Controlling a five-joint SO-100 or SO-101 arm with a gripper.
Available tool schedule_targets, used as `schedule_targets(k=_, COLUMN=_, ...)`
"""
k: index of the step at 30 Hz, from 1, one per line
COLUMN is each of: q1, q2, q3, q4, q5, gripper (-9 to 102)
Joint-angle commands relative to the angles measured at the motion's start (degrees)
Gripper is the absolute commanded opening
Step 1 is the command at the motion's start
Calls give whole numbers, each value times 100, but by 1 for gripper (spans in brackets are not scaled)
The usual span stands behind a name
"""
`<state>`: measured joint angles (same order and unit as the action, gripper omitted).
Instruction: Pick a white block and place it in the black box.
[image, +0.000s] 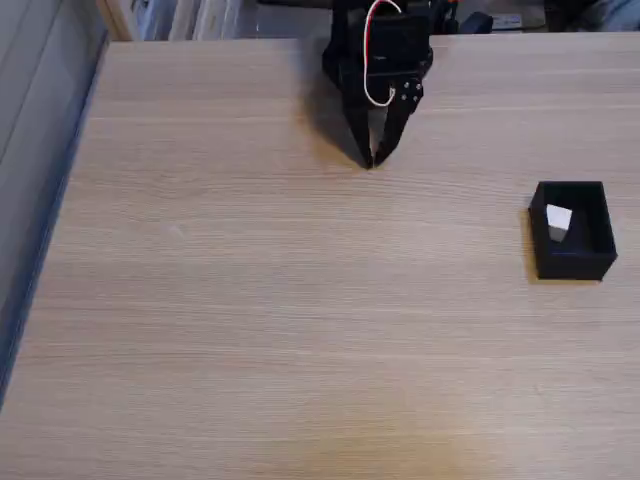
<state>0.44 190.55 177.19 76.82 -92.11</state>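
1. Seen from the fixed view above: a broad tabletop of pale wood-grain laminate (250, 320), running edge to edge across most of the frame.
2. At top centre, a black robot arm (385, 45) with a looped red-and-white wire (372, 60), reaching down over the far edge of the table.
3. Below it, the black two-finger gripper (372, 158), fingers tapering to a point and pressed together at the tips, pinching nothing.
4. Well apart from the gripper, at the right edge of the table: a small matte black open-topped rectangular box with thin walls (572, 266).
5. Inside that box, against its left wall: a tiny plain white cube (558, 219), sitting tilted rather than flat.
6. Along the left side, a grey panelled wall (30, 150) beside the table's edge.
7. Behind the table at the top, blurred clutter, too unclear to identify.
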Motion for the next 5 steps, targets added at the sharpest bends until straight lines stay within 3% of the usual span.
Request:
schedule_targets(k=1, q1=79, q2=35, q3=79, q4=44, q5=35, gripper=0)
schedule_targets(k=5, q1=229, q2=35, q3=79, q4=44, q5=35, gripper=0)
